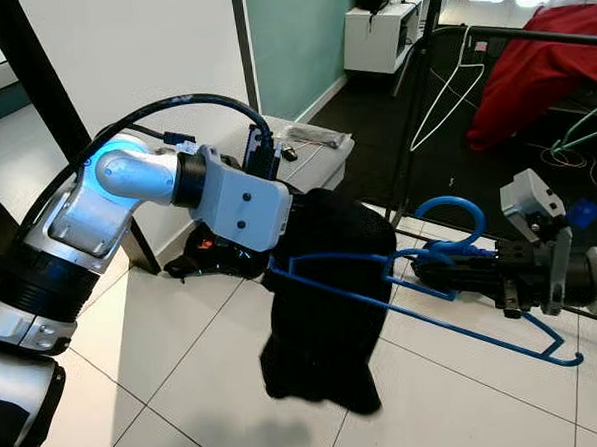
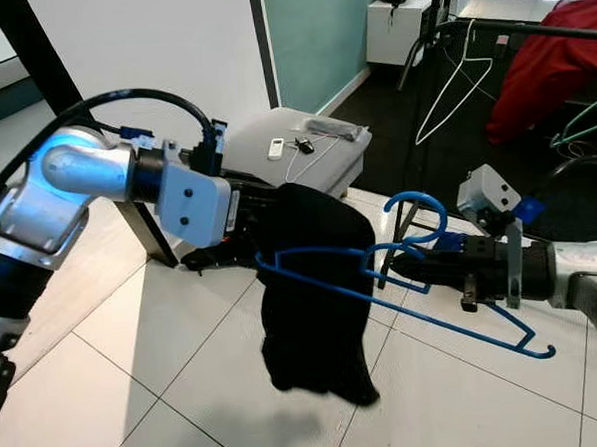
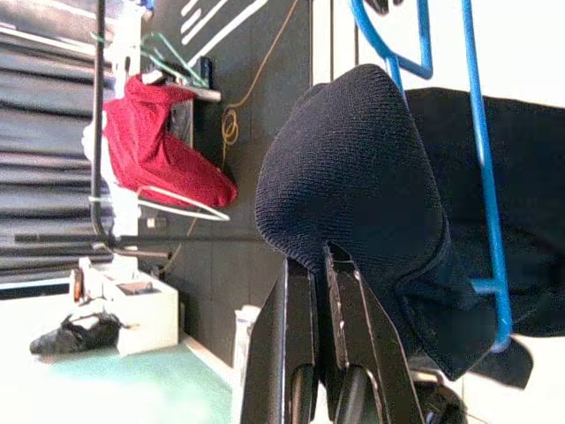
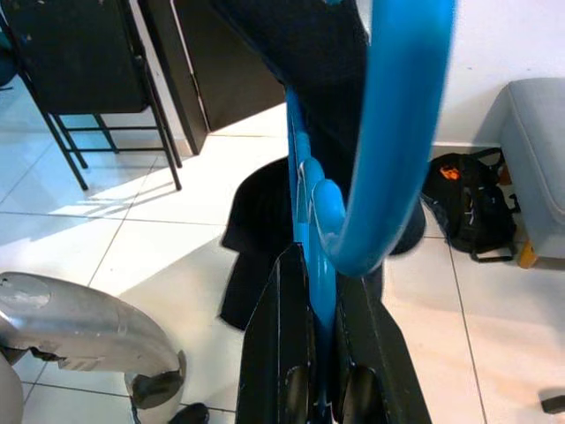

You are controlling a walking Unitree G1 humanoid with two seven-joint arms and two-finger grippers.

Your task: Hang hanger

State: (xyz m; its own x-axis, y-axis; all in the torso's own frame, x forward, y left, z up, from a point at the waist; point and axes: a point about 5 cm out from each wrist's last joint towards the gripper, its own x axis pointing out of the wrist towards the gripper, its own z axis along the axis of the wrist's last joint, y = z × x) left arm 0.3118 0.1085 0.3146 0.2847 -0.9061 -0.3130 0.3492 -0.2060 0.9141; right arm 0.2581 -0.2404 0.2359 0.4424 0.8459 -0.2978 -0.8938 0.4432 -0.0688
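Note:
A blue plastic hanger (image 1: pixel 439 322) is held level over the tiled floor, its hook (image 1: pixel 454 211) curving upward. My right gripper (image 1: pixel 426 262) is shut on the hanger's neck just below the hook, as the right wrist view shows (image 4: pixel 314 265). A black knit garment (image 1: pixel 328 302) hangs down behind the hanger's left end. My left gripper (image 3: pixel 320 265) is shut on the top edge of that garment; in the left eye view its fingers are hidden behind the cloth.
A black clothes rack (image 1: pixel 529 35) at the back right carries a white wire hanger (image 1: pixel 452 90), and a red garment (image 1: pixel 541 71) lies behind it. A grey ottoman (image 2: pixel 305 158) with small items stands behind. A black bag (image 1: pixel 205 253) lies on the floor.

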